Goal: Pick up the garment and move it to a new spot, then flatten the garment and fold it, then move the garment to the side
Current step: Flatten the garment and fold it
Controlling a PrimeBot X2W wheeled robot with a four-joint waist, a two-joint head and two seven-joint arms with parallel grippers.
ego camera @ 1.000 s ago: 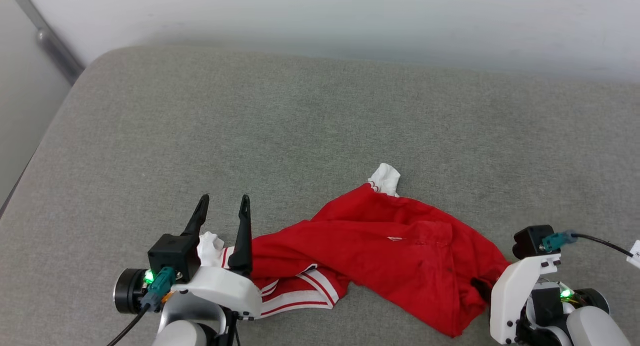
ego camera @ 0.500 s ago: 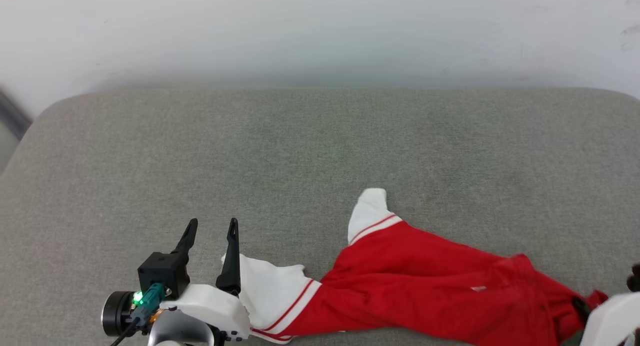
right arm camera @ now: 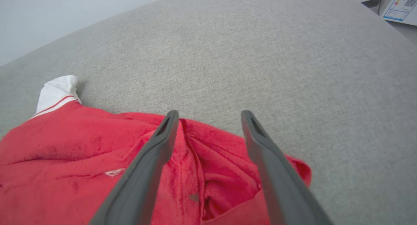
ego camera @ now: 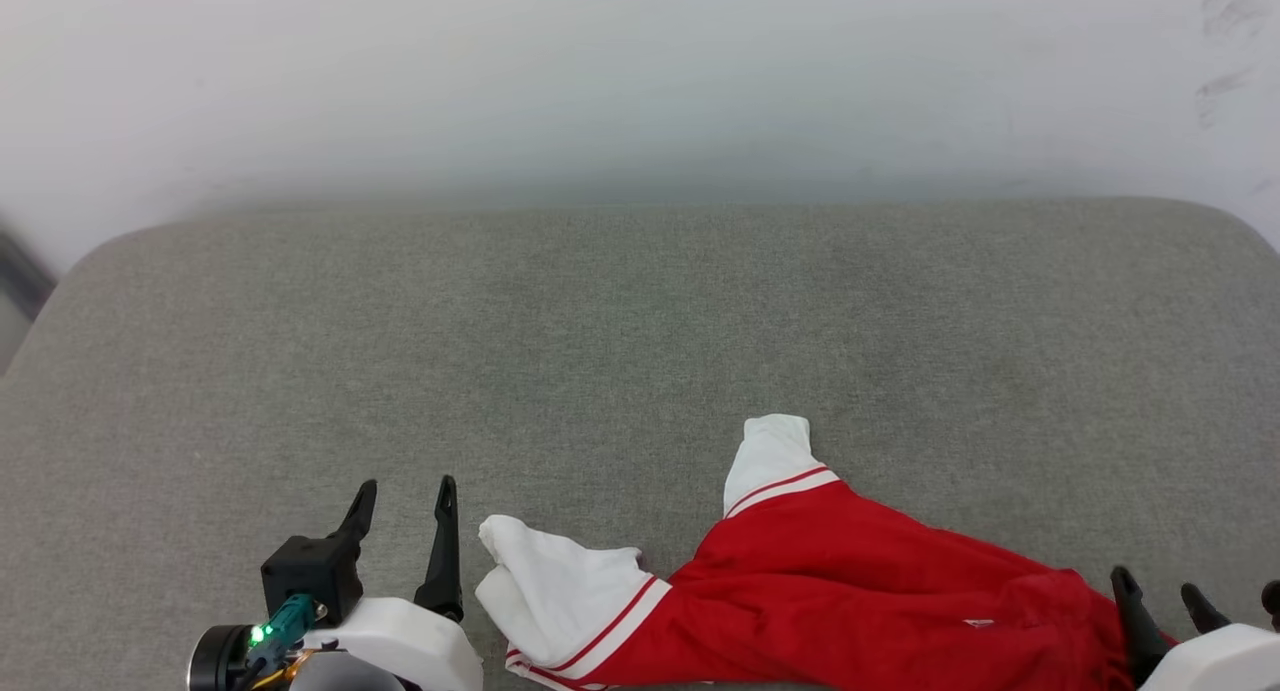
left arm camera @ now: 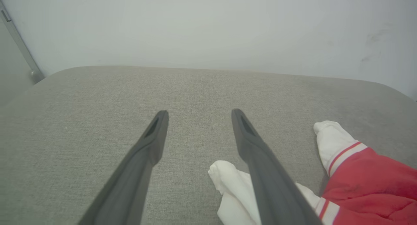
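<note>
Head view: a red top (ego camera: pixel 850 591) with white sleeves lay on a grey padded cushion (ego camera: pixel 600 351), low and to the right. Its long axis ran left to right along the cushion's near edge. One white sleeve (ego camera: pixel 550 591) reached left, ending just beside the left gripper (ego camera: pixel 406 486). The other sleeve (ego camera: pixel 770 456) pointed away toward the pale wall (ego camera: pixel 600 91). The left gripper's two dark fingers stood apart with nothing between them. The right gripper (ego camera: pixel 1155 583) sat at the top's bunched red end, fingers parted. The cushion beyond the top, up to its rounded far edge at the wall, was bare, as was its left side.

Left wrist view: the left gripper (left arm camera: pixel 199 113) was spread wide over bare grey cushion (left arm camera: pixel 97 104). The white sleeve (left arm camera: pixel 228 182) lay partly behind the right-hand finger; contact could not be judged. The red body (left arm camera: pixel 374 186) filled the lower right corner.

Right wrist view: the right gripper (right arm camera: pixel 210 113) was spread wide above the crumpled red end of the top (right arm camera: pixel 65 153), not pinching it. A small white logo (right arm camera: pixel 114 172) showed beside one finger. Bare cushion (right arm camera: pixel 260 55) stretched ahead and to the right as far as its edge, where a printed label (right arm camera: pixel 402 7) showed.
</note>
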